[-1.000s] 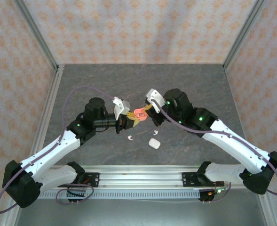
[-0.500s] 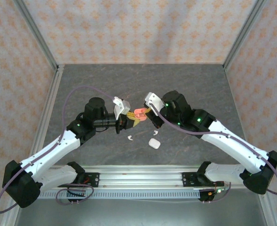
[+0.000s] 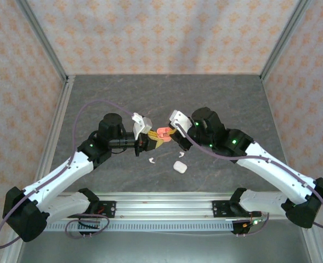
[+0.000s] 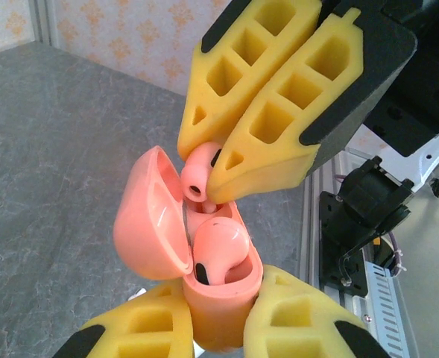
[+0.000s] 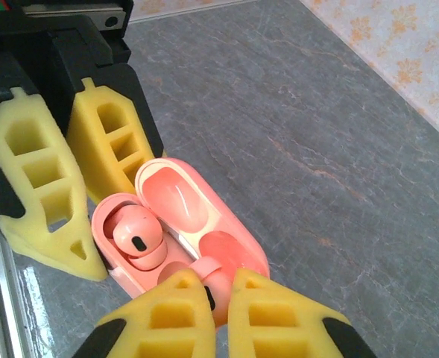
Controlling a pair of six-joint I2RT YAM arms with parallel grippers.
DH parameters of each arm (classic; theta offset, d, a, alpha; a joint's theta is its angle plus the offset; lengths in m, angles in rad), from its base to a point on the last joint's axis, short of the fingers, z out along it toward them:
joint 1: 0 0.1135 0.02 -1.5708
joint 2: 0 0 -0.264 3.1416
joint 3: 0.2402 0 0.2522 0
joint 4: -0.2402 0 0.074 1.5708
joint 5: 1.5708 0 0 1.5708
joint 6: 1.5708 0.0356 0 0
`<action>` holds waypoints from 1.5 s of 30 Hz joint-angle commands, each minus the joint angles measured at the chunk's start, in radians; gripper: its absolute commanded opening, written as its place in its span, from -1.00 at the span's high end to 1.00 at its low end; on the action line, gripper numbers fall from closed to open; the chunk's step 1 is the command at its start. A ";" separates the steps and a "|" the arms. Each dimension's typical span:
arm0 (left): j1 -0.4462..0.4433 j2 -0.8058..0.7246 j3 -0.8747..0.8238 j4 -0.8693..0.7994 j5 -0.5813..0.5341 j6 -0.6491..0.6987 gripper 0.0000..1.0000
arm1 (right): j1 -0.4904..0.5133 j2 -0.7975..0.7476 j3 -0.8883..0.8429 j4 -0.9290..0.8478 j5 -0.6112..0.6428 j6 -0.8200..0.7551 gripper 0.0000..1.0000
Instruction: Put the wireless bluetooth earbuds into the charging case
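Observation:
An open coral-pink charging case [image 4: 220,317] is held above the table, with my left gripper [image 4: 218,328] shut on its body. Its lid [image 4: 148,224] is swung back. One pink earbud [image 4: 220,245] sits in a slot. My right gripper [image 5: 215,282] is shut on the second pink earbud [image 5: 213,268], whose stem is at the case's free slot [image 5: 163,272]. From above, the two grippers [image 3: 152,140] [image 3: 170,130] meet at the case [image 3: 162,131]. Two white earbuds [image 3: 151,160] [image 3: 180,155] lie on the table.
A shut white case [image 3: 179,166] lies on the grey table [image 3: 227,98] just in front of the grippers, close to the right-hand white earbud. An aluminium rail [image 3: 166,205] runs along the near edge. Patterned walls close in the back and sides.
My right gripper has edged a little toward the front and closer to the case with the pink earbud. The left arm has held still.

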 commanded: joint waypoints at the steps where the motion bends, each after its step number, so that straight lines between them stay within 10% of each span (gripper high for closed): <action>1: -0.001 -0.009 0.050 0.034 -0.004 -0.013 1.00 | 0.012 -0.018 -0.007 -0.033 -0.095 -0.008 0.81; 23: -0.002 -0.017 0.035 0.036 -0.011 -0.002 1.00 | 0.012 -0.016 0.004 -0.045 -0.220 0.009 0.73; 45: -0.003 -0.027 0.020 0.051 -0.028 -0.006 1.00 | 0.013 -0.061 0.083 -0.074 -0.120 0.074 0.25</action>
